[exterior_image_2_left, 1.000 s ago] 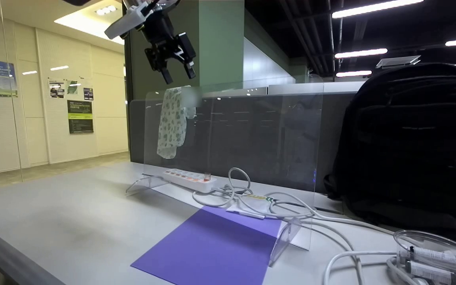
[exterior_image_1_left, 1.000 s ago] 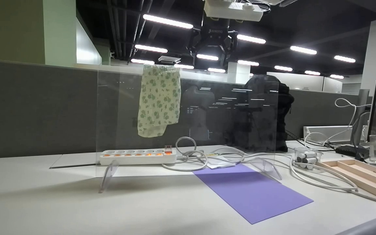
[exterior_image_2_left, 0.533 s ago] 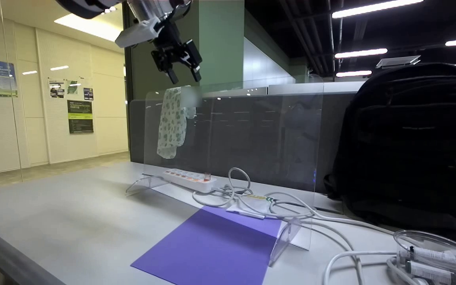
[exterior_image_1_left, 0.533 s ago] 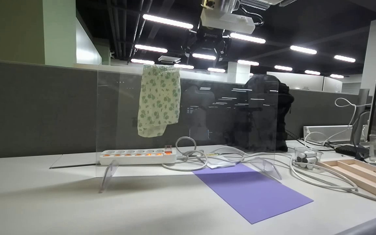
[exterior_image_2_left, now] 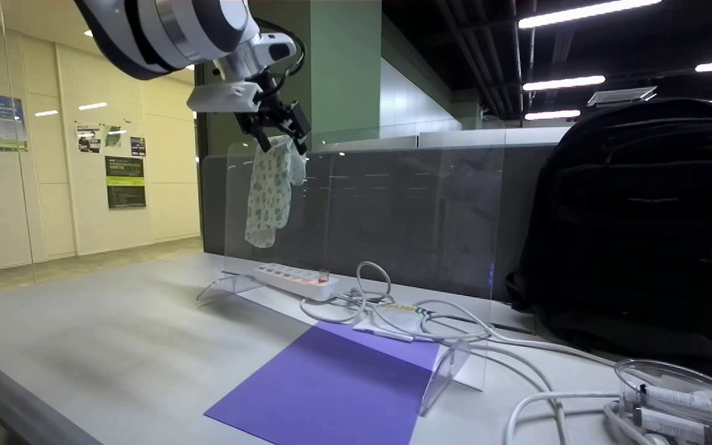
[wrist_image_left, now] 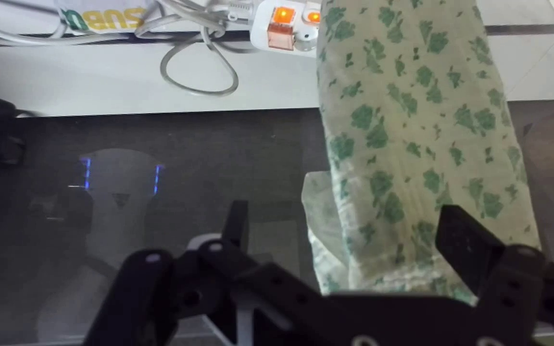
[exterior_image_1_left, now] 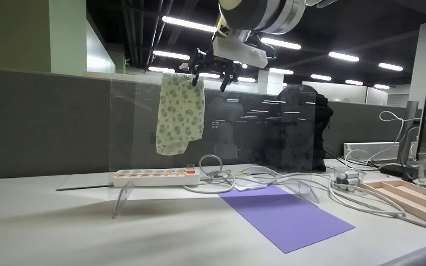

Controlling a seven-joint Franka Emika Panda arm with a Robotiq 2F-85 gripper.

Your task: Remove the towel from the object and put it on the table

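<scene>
In an exterior view my tool [exterior_image_1_left: 209, 85] hangs with its jaws spread, nothing pinched, about level with the top edge of the clear upright panel [exterior_image_1_left: 213, 142]; the green-printed cream towel [exterior_image_1_left: 181, 114] is draped over that edge, just beside me to picture-left, its long axis running down toward the pale surface [exterior_image_1_left: 183, 236]. A fingertip overlaps the towel's upper corner, while its mate stands past the cloth's side edge. In an exterior view the tips of my tool [exterior_image_2_left: 283, 148] cross the towel's top fold, though I can't tell whether they touch; the mark on the black backpack [exterior_image_2_left: 640, 247], the wall posters [exterior_image_2_left: 125, 170] and the labels on the small cylinders [exterior_image_2_left: 680, 402] are too small for me to read. In my wrist view the cloth lies off to picture-right, running lengthwise with its fold nearest me, a finger over it and the opposite finger over bare panel; so I judge I should shift toward the towel before squeezing, or I'd likely catch only its edge. At the top corner a white printed packet [wrist_image_left: 106, 18] carries yellow letters that look like SUB, beside a green letter I can't make out.
</scene>
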